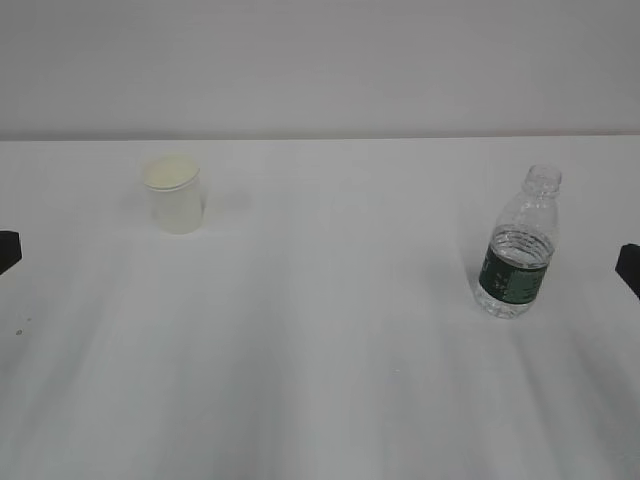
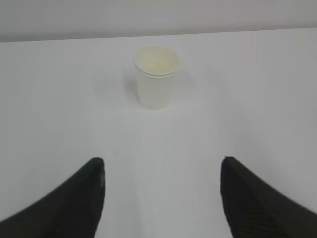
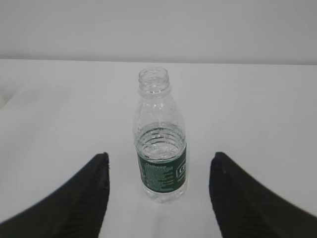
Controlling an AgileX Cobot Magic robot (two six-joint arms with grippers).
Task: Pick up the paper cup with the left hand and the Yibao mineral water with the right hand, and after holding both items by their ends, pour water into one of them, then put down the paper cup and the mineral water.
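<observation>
The white paper cup (image 1: 174, 194) stands upright at the table's back left; it also shows in the left wrist view (image 2: 156, 76). The clear Yibao bottle (image 1: 519, 246) with its dark green label stands upright and capless at the right; it also shows in the right wrist view (image 3: 160, 137). My left gripper (image 2: 162, 166) is open and empty, well short of the cup. My right gripper (image 3: 158, 161) is open, its black fingers above the table and well short of the bottle. In the exterior view only dark tips of the arms show at the left edge (image 1: 8, 250) and right edge (image 1: 630, 265).
The white table (image 1: 320, 350) runs back to a pale wall. A few tiny dark specks (image 1: 22, 325) lie near the left edge.
</observation>
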